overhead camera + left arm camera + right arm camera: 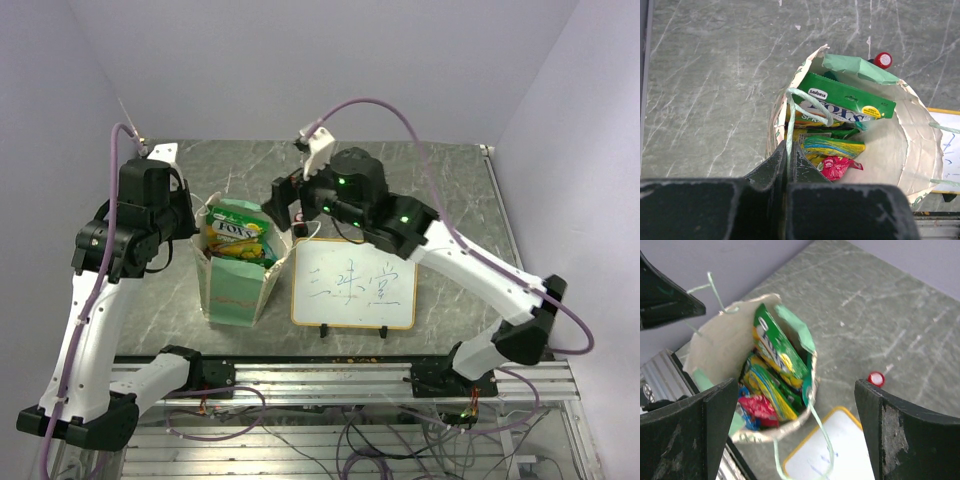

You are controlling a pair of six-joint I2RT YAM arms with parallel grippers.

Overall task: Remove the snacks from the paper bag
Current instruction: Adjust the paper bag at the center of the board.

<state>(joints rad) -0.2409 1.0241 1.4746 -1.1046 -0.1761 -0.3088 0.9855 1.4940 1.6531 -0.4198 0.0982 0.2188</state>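
The bag [235, 295] stands upright on the desk [450, 180], snacks [238, 235] packed inside. At its left rim the left gripper [789, 150] is clamped shut on a string handle [790, 112]. Beyond, the right gripper [796, 385] hangs wide open above the snacks.

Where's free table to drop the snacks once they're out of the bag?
Free table: back-right corner beyond the right arm; back strip behind the paper bag; front-left between bag and left arm. Crowded: bag close beside whiteboard, red-topped knob near them.
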